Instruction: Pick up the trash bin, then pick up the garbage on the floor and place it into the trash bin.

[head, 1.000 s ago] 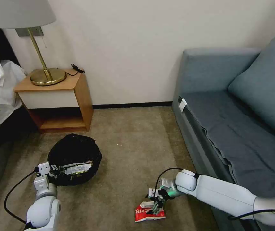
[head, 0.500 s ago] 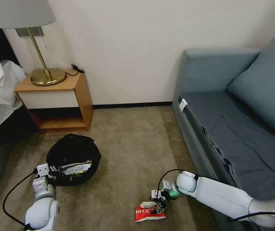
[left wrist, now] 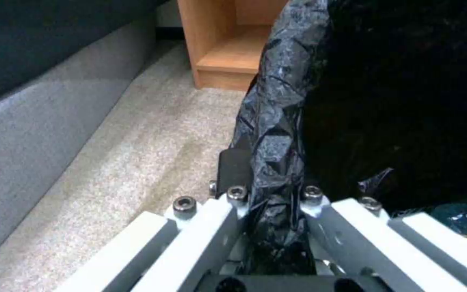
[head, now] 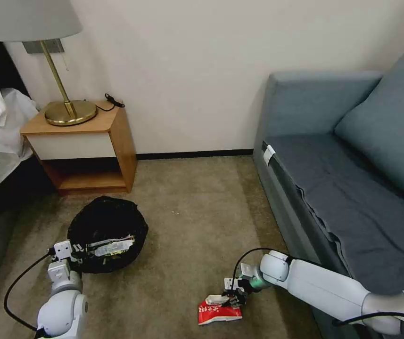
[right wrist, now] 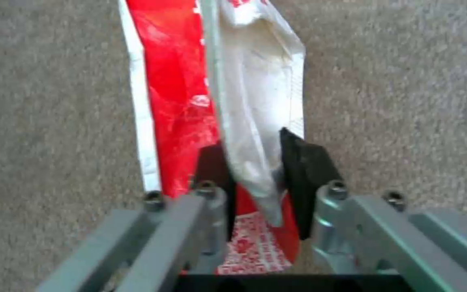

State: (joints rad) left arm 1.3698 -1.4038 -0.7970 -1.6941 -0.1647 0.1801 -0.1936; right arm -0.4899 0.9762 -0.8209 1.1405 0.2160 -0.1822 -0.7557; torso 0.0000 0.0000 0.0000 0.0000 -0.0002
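Your right gripper [right wrist: 255, 174] is clamped on the red-white packet [head: 218, 310], low on the carpet [head: 192, 226] near the sofa [head: 333, 179]. Lift straight before swinging across. Your left gripper [left wrist: 268, 194] is pinched onto the trash bin [head: 107, 233] rim; keep it level so the mouth faces up.

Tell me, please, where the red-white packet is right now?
In the head view, the packet lies on the carpet beside the sofa, pinched by the right gripper.
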